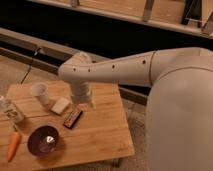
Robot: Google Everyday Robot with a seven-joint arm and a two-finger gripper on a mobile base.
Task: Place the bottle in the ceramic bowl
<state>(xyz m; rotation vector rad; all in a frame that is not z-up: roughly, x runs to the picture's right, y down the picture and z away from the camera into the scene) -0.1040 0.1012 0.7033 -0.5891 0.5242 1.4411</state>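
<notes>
At table [102, 135] left edge, bottle [10, 111], well apart from tool [84, 103] over mid-table, tool state cannot tell

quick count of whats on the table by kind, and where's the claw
bottle: 1
ceramic bowl: 1
white cup: 1
carrot: 1
pale block: 1
dark packet: 1
total: 6
claw: hangs over the table, high up near the dark packet
</notes>
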